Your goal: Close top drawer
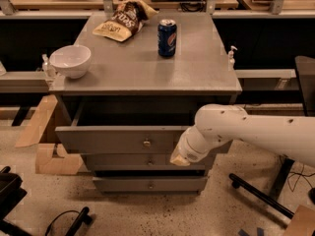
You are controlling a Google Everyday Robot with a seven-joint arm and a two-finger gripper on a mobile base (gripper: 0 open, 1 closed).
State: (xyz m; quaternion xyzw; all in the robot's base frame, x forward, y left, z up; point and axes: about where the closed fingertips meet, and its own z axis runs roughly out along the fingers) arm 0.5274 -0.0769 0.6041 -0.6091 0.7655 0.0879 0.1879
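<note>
The top drawer [113, 140] of the grey cabinet [147, 70] stands partly pulled out, its dark inside showing behind the tall front panel. Its small round knob [146, 143] sits at the middle of the panel. My white arm reaches in from the right. My gripper [180, 156] is at the arm's end, low against the right part of the drawer's front panel, to the right of the knob. The arm's wrist covers the panel's right end.
Two narrower drawers [147, 183] sit below, slightly out. On the cabinet top stand a white bowl [72, 60], a blue soda can [167, 38] and a chip bag [123, 22]. Cardboard [47, 146] lies at the left, and a chair base [261, 198] at the right.
</note>
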